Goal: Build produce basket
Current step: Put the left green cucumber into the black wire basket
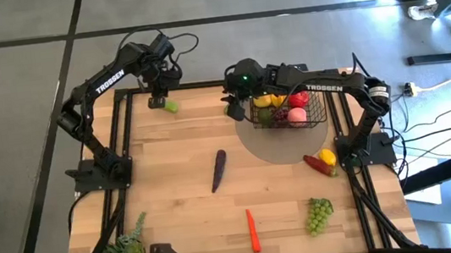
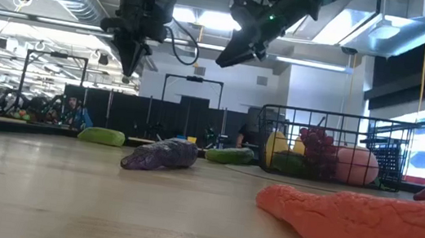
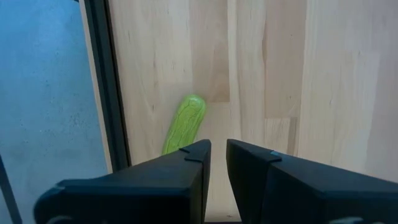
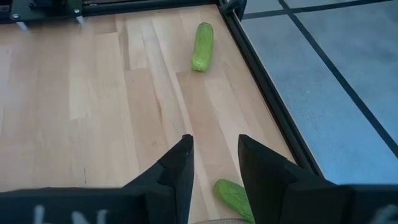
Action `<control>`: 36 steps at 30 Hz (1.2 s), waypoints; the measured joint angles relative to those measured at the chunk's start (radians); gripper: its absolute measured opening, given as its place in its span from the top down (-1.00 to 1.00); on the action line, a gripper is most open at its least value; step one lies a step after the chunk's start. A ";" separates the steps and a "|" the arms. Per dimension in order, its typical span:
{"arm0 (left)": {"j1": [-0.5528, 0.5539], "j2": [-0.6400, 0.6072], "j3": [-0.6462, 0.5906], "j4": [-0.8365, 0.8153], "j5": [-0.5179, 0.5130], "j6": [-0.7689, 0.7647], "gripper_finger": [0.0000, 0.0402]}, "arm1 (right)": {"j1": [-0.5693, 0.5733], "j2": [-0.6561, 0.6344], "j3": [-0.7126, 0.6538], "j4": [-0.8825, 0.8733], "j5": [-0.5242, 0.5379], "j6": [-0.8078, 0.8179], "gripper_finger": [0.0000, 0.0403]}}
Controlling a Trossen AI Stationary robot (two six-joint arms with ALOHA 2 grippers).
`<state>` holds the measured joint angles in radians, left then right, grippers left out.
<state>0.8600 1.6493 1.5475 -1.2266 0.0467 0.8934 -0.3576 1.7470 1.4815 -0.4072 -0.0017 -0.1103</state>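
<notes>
left gripper point(image 3: 217, 163) hovers nearly closed and empty above a cucumber point(image 3: 185, 123) at the table's far edge, apparently lining up a pick; right gripper point(image 4: 214, 163), partly open, empty, waits beside the part-filled basket point(image 1: 317, 119)

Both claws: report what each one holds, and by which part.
Nothing is held. The left claw hangs empty, nearly shut, above a cucumber. The right claw is open and empty beside the basket.
</notes>
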 joint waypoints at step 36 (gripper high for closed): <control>0.036 0.000 -0.034 0.013 0.052 -0.091 -0.16 | 0.000 0.000 0.000 -0.001 0.000 0.000 0.41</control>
<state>0.8959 1.6493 1.5130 -1.2133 0.0985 0.8020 -0.3576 1.7466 1.4815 -0.4086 -0.0013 -0.1106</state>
